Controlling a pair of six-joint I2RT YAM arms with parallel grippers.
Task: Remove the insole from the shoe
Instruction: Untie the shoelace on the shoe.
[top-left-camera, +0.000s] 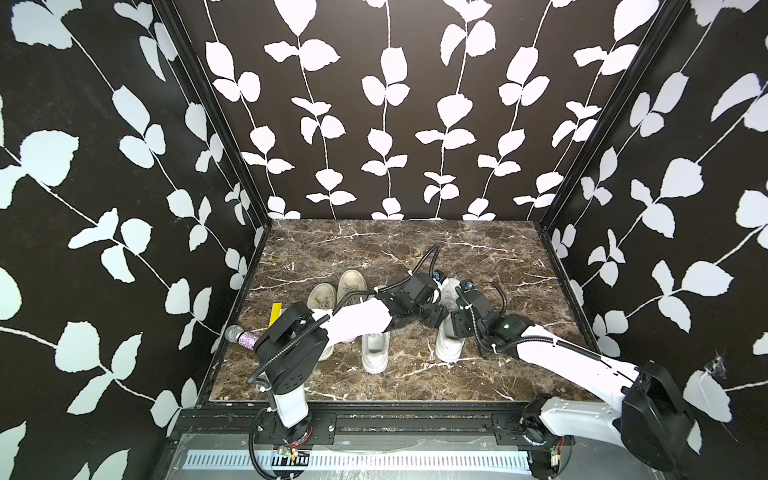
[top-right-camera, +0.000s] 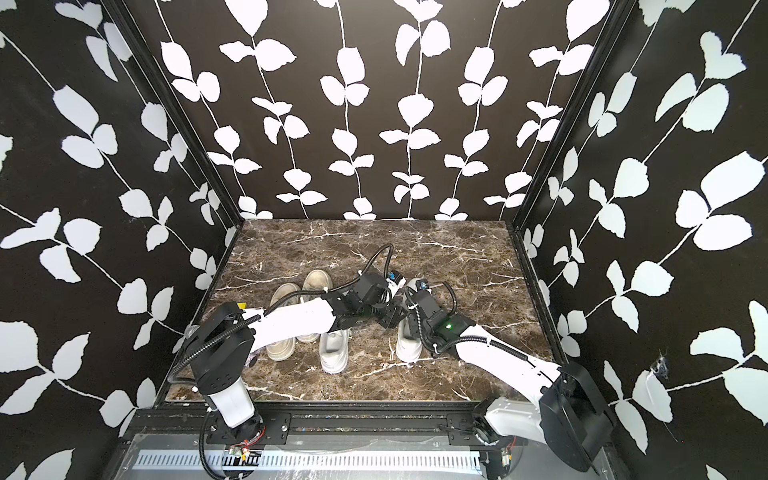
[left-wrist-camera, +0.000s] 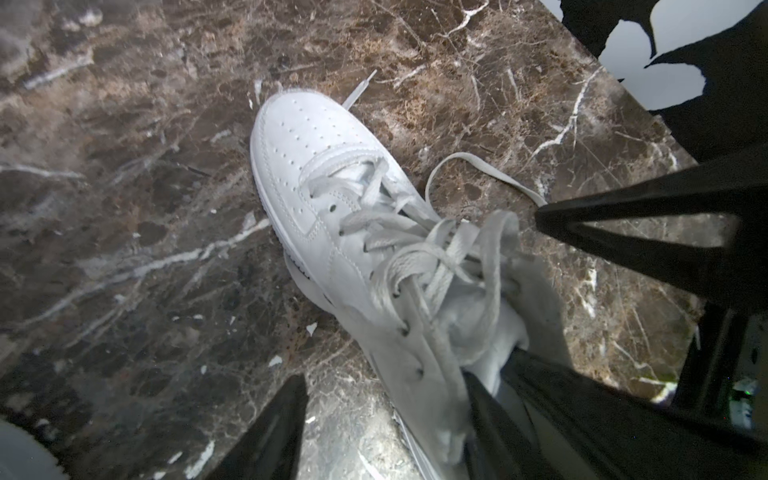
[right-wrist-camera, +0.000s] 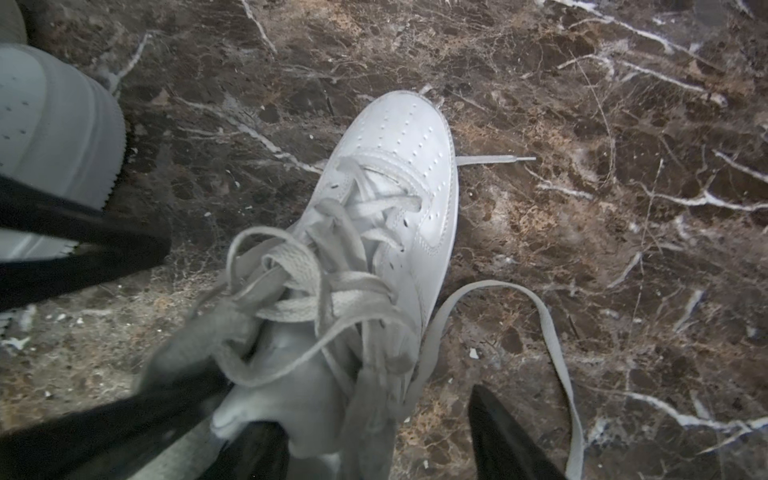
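The white lace-up shoe lies right of the table's centre with its toe toward the back edge. Both grippers meet over its opening. In the left wrist view my left gripper is open, one finger over the table and the other down inside the shoe. In the right wrist view my right gripper is open too, one finger outside and the other under the tongue of the shoe. Loose laces cover the opening. I cannot make out the insole.
A second white shoe lies just left of the first. A beige pair sits further left, partly under my left arm. A glittery microphone and a yellow object lie at the left edge. Patterned walls enclose the table on three sides.
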